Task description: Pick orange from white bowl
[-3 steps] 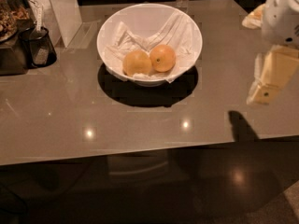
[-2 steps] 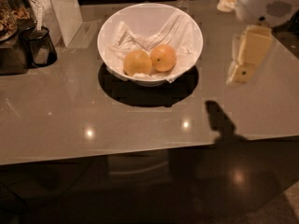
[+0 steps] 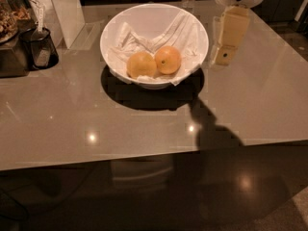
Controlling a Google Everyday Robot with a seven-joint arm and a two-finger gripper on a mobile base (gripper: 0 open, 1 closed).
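tool [image 3: 224, 52]: hangs just right of the white bowl [image 3: 144, 16], over the desk [image 3: 269, 95]; grip width cannot tell | orange [image 3: 168, 59]: inside white bowl, just beside paler orange [image 3: 141, 64] on its left | napkin [image 3: 179, 30]: lines white bowl

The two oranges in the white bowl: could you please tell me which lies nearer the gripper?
The deeper reddish orange with the dark stem dot; the gripper hangs right of the white bowl, and the paler orange lies farther left.

The end effector [image 3: 223, 53] hangs just right of the white bowl [image 3: 149, 14]. The orange [image 3: 168, 59] is open above; a paler orange [image 3: 141, 65] touches its left side.
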